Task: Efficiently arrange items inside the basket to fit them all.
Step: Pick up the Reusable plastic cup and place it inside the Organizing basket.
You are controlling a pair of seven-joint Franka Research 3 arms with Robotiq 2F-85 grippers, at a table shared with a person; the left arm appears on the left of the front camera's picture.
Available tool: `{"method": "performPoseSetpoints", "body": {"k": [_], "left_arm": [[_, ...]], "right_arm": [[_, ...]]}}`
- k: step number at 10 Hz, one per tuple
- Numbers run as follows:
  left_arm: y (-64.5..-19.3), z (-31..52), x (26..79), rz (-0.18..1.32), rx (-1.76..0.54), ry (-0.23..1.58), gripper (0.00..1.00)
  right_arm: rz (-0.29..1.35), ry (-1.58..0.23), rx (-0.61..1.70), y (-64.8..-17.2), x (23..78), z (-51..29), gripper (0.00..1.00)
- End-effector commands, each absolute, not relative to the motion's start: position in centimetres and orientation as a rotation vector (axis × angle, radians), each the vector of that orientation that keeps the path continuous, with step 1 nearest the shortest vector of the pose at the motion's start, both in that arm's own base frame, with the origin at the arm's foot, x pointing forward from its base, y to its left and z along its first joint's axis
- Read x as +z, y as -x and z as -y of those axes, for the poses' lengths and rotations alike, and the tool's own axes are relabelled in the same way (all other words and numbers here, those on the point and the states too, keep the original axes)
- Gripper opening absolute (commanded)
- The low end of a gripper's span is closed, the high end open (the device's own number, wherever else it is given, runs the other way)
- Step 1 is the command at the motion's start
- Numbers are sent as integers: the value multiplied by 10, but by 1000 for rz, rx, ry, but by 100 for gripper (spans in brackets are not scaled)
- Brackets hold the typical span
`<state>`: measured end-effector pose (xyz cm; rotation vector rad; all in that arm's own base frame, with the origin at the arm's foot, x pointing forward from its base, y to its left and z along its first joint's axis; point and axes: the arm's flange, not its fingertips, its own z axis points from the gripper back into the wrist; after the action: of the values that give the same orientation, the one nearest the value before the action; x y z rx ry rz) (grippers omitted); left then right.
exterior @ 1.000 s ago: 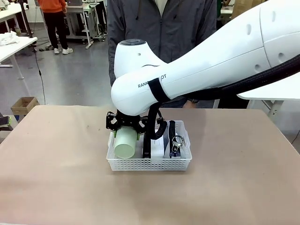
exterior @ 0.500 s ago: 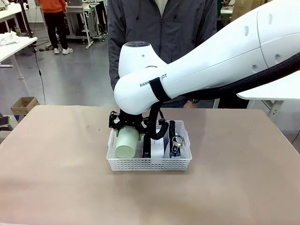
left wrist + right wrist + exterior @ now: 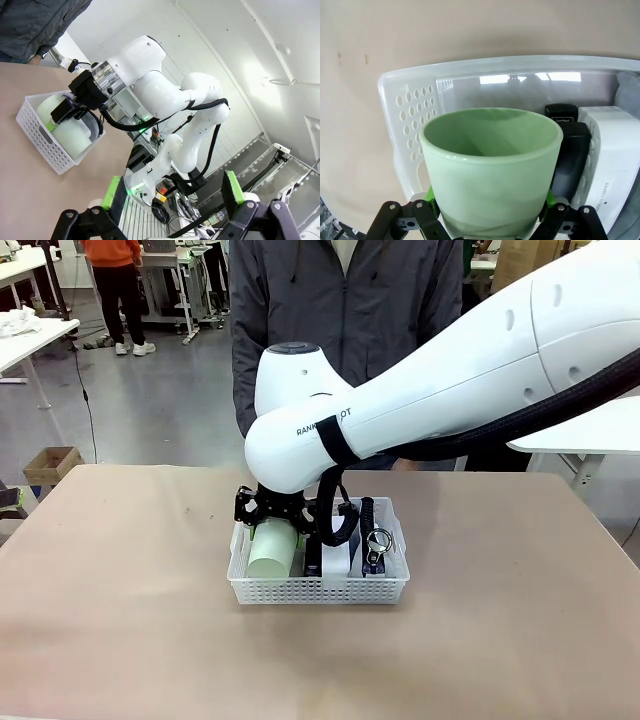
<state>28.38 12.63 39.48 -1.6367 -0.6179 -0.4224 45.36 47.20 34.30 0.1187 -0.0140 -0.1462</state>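
Cup (image 3: 272,550), pale green, sits clamped in the right end effector (image 3: 272,528) at the basket's (image 3: 318,590) 9 o'clock end, beside stapler (image 3: 313,555) and white box (image 3: 337,558). Left end effector (image 3: 172,192) stands wide apart, empty.

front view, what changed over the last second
The right gripper, shut on the pale green cup, has carried it lower into the left end of the basket and slightly right, toward the stapler. The white box, the pouch and the basket stayed put.
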Motion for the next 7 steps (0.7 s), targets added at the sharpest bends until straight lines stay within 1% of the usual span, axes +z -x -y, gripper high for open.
{"method": "performPoseSetpoints", "body": {"k": [1,3,4,7], "left_arm": [[-274,-113,398,623,-397,1645,100],[-274,-113,398,623,-397,1645,100],[-274,-113,398,623,-397,1645,100],[-274,-113,398,623,-397,1645,100]], "right_arm": [[36,-122,-174,-453,342,-473,87],[32,-121,-172,-454,342,-472,87],[29,-122,-170,-454,341,-472,100],[42,-114,-157,-454,343,-471,100]]}}
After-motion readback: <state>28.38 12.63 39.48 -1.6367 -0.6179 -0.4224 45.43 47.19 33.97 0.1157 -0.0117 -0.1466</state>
